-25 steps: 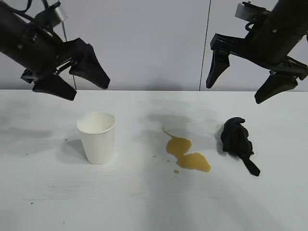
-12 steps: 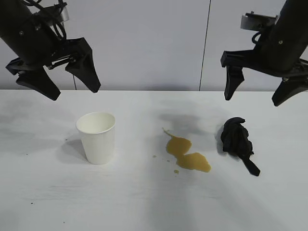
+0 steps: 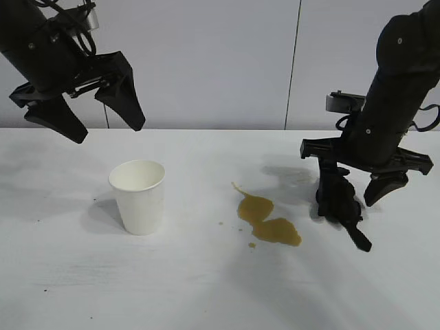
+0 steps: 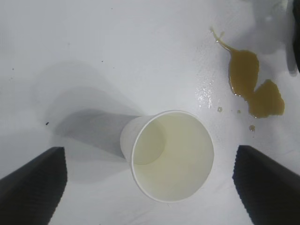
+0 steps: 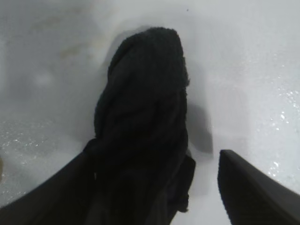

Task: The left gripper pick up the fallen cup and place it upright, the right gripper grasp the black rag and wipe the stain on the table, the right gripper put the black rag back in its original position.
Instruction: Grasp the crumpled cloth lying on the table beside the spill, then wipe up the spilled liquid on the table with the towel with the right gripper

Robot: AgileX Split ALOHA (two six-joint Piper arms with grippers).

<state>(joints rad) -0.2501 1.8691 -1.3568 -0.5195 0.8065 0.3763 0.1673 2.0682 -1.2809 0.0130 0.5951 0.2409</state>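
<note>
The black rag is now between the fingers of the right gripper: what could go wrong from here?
1. In the right wrist view one finger stands clear of the black rag, so the right gripper may pinch only a fold and the rag may slip out.
2. The rag's tail trails on the table and could drag through the stain, smearing it.
3. The cup stands upright near the stain; a wide wipe might knock it.

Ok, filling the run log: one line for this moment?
white paper cup: upright | right gripper: straddling black cloth rag | yellow-brown stain: unwiped
</note>
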